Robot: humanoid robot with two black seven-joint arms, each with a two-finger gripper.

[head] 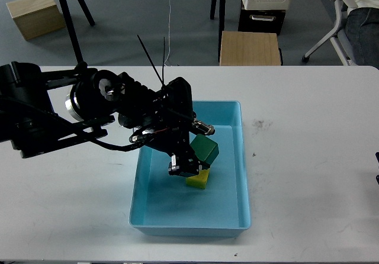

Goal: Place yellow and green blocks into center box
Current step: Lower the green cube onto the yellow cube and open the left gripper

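Observation:
A light blue box (244,175) sits in the middle of the white table. A yellow block (198,181) lies inside it, partly hidden by my left gripper. My left gripper (194,156) reaches into the box from the left and is shut on a green block (205,149), held low, just above and touching or nearly touching the yellow block. My right gripper is out of view; only a dark sliver shows at the right edge.
My left arm (89,110) stretches across the left half of the table. Beyond the far edge stand a wooden stool (250,48), a chair (346,15) and a wooden box (35,14) on the floor.

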